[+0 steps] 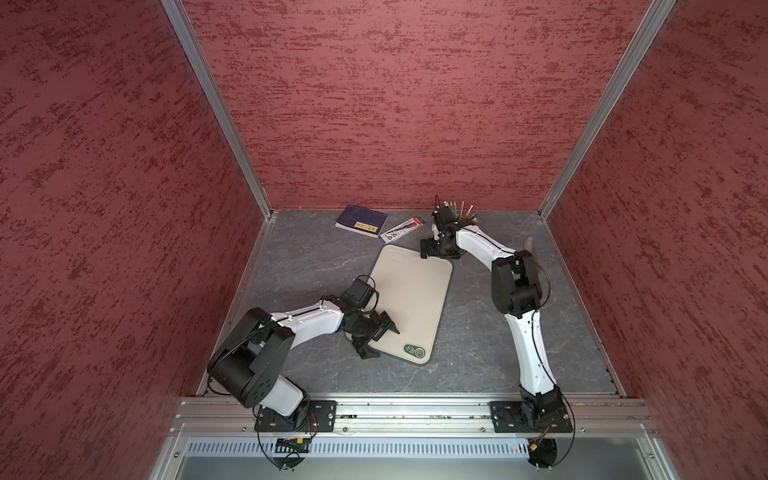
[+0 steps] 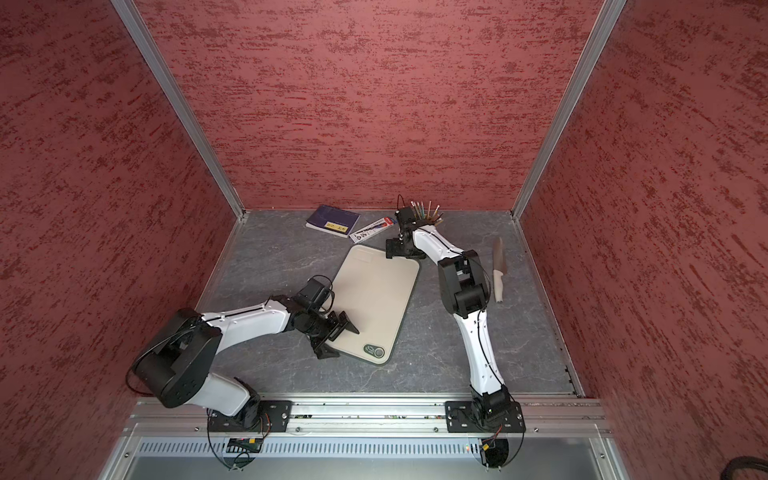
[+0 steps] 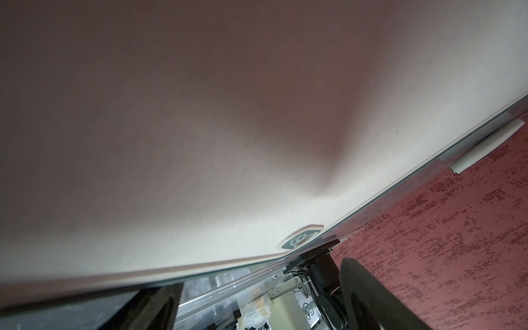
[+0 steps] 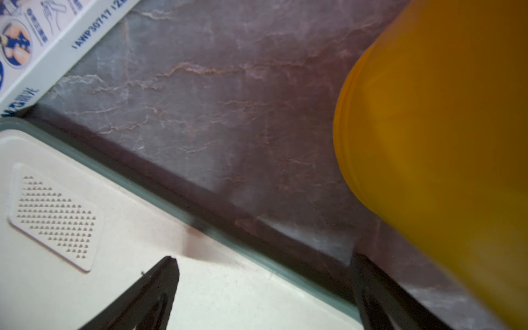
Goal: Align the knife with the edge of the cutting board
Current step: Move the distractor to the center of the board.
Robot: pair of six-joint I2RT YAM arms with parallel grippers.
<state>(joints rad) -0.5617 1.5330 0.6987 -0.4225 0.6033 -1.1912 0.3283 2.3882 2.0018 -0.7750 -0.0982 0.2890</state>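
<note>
The white-shelled left arm (image 1: 309, 322) and right arm (image 1: 528, 349) carry small screws, matte-black joint housings, thin looping black cables and bolted black base plates (image 1: 503, 417). The left gripper (image 1: 387, 344) has pointed black fingers (image 1: 390, 325); a green light possibly marks the right base.

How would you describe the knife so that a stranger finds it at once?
Find the large flat beige cutting board on the grey stone table. Beyond the white right arm, toward the right wall, lies the kitchen knife: broad grey metal blade, pale beige handle, unlike the thin pencils.
</note>
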